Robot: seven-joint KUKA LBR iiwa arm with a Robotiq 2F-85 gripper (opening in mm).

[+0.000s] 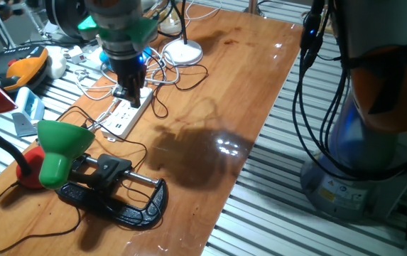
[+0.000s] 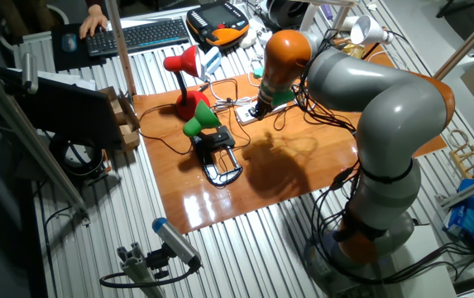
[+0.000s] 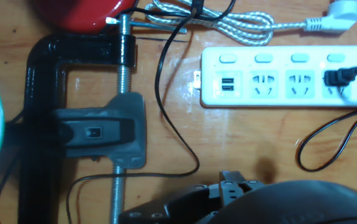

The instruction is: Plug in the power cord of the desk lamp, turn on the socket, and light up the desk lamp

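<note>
Hand view shows the plug [image 3: 339,77] already seated in the socket [image 3: 290,78], so its switches come next. The gripper [image 1: 128,91] above is clenched.

Desk [image 1: 260,92]: glossy brown wood, set over a ribbed metal bench.

Lying on it, placed relative to the socket [image 1: 127,116]:
- socket, long white strip, flat on the wood; a small black plug sits in one outlet (hand view).
- power cord [image 3: 178,134], thin and black, looping beside the socket.
- desk lamp [image 1: 64,149], green shade, on a black clamp base [image 1: 118,199] just beside the socket's near end.
- red lamp [image 2: 183,70], beyond the green one.
- white round base [image 1: 182,51], past the socket's far end.
</note>
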